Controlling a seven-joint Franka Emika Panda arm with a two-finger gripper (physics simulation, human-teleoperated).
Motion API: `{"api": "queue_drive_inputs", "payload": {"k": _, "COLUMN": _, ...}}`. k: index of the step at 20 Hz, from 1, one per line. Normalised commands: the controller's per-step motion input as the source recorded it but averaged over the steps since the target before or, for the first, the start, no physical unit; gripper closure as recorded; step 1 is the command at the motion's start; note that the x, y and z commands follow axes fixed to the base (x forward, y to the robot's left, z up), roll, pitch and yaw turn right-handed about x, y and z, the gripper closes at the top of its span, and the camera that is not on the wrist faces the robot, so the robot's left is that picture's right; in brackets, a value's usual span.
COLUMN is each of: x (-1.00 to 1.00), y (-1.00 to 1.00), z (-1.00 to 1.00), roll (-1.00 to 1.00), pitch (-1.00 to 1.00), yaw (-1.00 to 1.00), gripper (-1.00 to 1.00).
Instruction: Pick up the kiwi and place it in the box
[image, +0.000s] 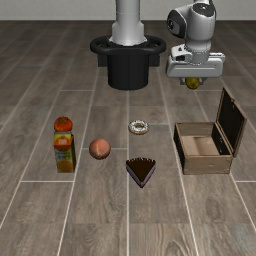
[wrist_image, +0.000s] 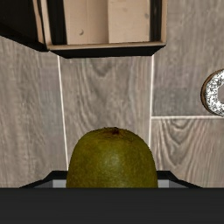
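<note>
- Hand (image: 192, 78): 1 two-finger unit, raised well above the plank floor (image: 60, 215), near the robot's dark base (image: 128, 62). Its fingers are pinched onto the kiwi from 2 sides.
- Kiwi (image: 190, 84): 1 item, green-brown, held in the hand and clear of the floor. In the wrist view, the kiwi (wrist_image: 112, 159) sits between the fingertips, stem end up, with bare planks beyond it.
- Box (image: 203, 148): 1 wooden box, lid open and propped up at an angle. It stands on the floor below the hand and forward of it, not directly beneath. In the wrist view, the box (wrist_image: 101, 26) lies beyond the kiwi with a strip of floor between; its pale interior is visible.
- Doughnut (image: 138, 126): 1 ring, on the floor below the hand, toward the exterior view's left. It also shows in the wrist view (wrist_image: 215, 94), apart from the box.
- Peach-coloured fruit (image: 99, 148): 1, well apart from the hand.
- Chocolate cake slice (image: 141, 171): 1, well apart from the hand.
- Orange carton (image: 65, 153): 1, upright, the item farthest from the hand.
</note>
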Motion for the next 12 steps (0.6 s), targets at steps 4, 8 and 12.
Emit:
{"api": "queue_drive_inputs", "payload": {"k": 4, "x": 1.00, "y": 0.00, "z": 0.00, "roll": 0.00, "pitch": 0.00, "yaw": 0.00, "gripper": 1.00}}
{"api": "queue_drive_inputs", "payload": {"k": 8, "x": 1.00, "y": 0.00, "z": 0.00, "roll": 0.00, "pitch": 0.00, "yaw": 0.00, "gripper": 1.00}}
{"api": "queue_drive_inputs", "payload": {"k": 12, "x": 0.75, "y": 0.25, "z": 0.00, "roll": 0.00, "pitch": 0.00, "yaw": 0.00, "gripper": 1.00}}
